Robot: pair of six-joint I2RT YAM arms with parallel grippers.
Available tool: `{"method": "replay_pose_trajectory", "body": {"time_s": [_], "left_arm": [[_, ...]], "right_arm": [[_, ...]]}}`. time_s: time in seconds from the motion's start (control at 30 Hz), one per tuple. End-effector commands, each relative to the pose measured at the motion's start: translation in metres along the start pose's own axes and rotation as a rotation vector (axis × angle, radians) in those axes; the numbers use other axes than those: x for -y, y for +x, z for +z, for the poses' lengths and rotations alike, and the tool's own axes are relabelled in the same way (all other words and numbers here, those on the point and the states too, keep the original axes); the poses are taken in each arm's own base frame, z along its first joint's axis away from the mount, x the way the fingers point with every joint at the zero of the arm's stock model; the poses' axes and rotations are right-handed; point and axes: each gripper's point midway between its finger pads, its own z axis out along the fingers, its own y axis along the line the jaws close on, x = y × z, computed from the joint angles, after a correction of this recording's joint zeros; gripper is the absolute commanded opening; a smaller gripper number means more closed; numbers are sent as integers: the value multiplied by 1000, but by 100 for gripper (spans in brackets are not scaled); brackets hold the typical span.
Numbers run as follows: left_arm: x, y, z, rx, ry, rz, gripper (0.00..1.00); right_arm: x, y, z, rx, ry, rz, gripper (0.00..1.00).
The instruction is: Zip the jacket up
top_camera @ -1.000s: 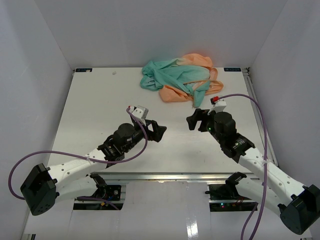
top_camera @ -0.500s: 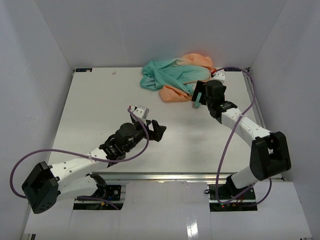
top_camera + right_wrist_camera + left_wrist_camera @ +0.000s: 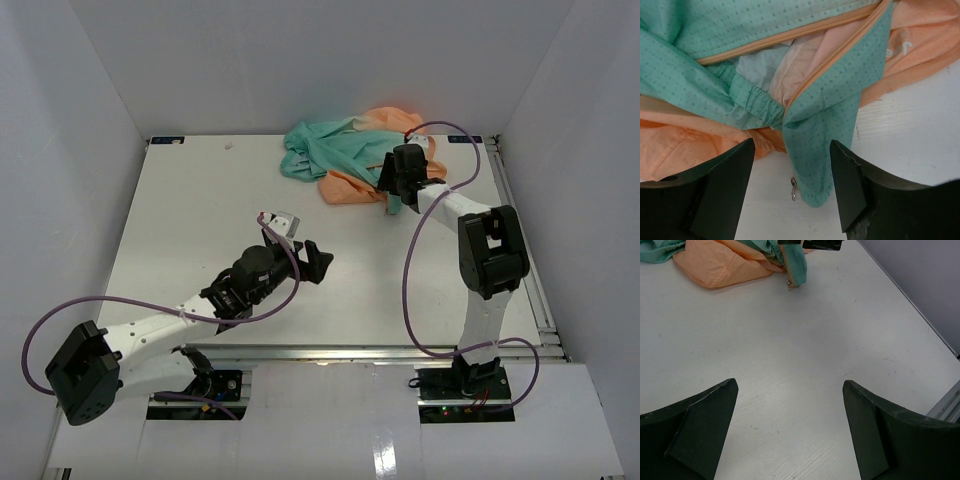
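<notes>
**A:** While the jacket [image 3: 355, 160] sits bunched at the back of the bench [image 3: 200, 190] with its zipper undone, we're at the reach-in step. Nothing is gripped yet.
**B:** Right fingers [image 3: 725, 190]?
**A:** Wide apart, empty, over the teal hem corner [image 3: 815, 150]. A small metal zipper piece [image 3: 793, 190] hangs just under that corner, between the fingers in the wrist view. I can't tell if they touch the cloth.
**B:** Left fingers [image 3: 700, 425]?
**A:** Also wide apart and empty, over bare bench and well apart from the jacket.
**B:** Next move?
**A:** My read: the right closes on the hem corner by the metal piece and pulls it out flat. Both zipper edges [image 3: 830, 60] need to lie side by side first. The cloth looks thin and floppy, so it will likely bunch.
</notes>
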Motion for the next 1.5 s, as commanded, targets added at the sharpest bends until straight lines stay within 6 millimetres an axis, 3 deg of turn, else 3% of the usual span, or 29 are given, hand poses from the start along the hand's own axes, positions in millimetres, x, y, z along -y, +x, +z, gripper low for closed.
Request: {"method": "replay_pose_trajectory", "body": {"time_s": [0.0,0.2,0.33,0.43,0.57,0.67,0.8,0.93,0.97,1.17,1.23,1.37,1.43,1.47], "left_arm": [[2,0,3,-3,7,-7,96],[3,2,4,-12,11,-5,96],[3,3,5,-16,9,-4,96],[3,4,6,-18,10,-4,95],[4,5,7,-22,10,-8,93],[1,7,8,-27,0,-8,93],[-2,9,11,-40,-22,-12,92],[-21,18,21,-76,-122,-16,91],[-22,10,27,-74,-135,-33,91],[-47,5,54,-110,-198,-114,91],[-58,-6,63,-89,-217,-132,91],[-82,-4,93,-123,-222,-178,89],[-84,-16,108,-96,-205,-143,89],[-88,-7,111,-120,-214,-126,89]], "right_arm": [[0,-12,14,22,2,8,64],[-3,8,19,-22,-29,9,54],[-5,11,11,-25,-57,18,46],[-4,8,-1,-9,-68,19,30],[6,18,-14,-27,-50,5,8],[10,26,-25,-43,-58,-13,8],[6,30,-59,-49,-136,-32,8],[15,62,-91,-95,-179,-18,8],[14,57,-103,-66,-201,-6,8],[20,91,-134,-51,-278,22,8],[24,106,-140,-60,-289,25,8],[24,111,-156,-11,-330,49,8],[15,115,-165,1,-386,48,8],[12,116,-169,11,-403,47,8]]}}
